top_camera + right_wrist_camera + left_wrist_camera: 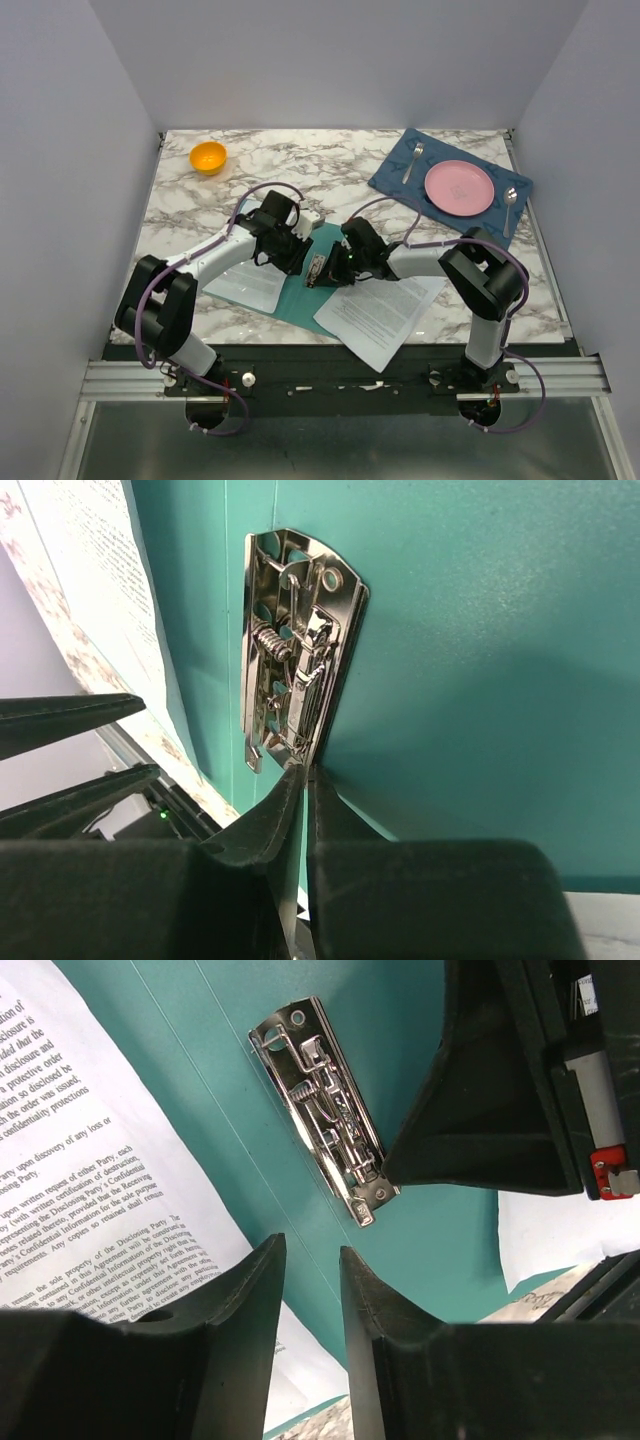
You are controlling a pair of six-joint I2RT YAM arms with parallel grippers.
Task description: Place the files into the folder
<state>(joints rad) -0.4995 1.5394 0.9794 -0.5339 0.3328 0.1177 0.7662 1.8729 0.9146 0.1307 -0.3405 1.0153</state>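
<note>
Right gripper first: my jaws are drawn almost together, with the tips right at the near end of the metal clip and touching it. I can't tell whether any metal is actually pinched between them.

Over to the left gripper. There's a narrow gap between its fingers and nothing in it. It hangs close over the folder, near the clip but apart from it.

The folder lies open and flat on the marble table, green inside facing up, between my two arms, with the clip fixed to it.

Now the files, both outside the clip. The left sheet lies on the folder's left half, print up. The right sheet lies at the folder's right side, and its near corner pokes past the table's front edge.

Further out there's an orange bowl at the far left. At the far right is a blue placemat carrying a pink plate, with a fork and a spoon on either side of it.
</note>
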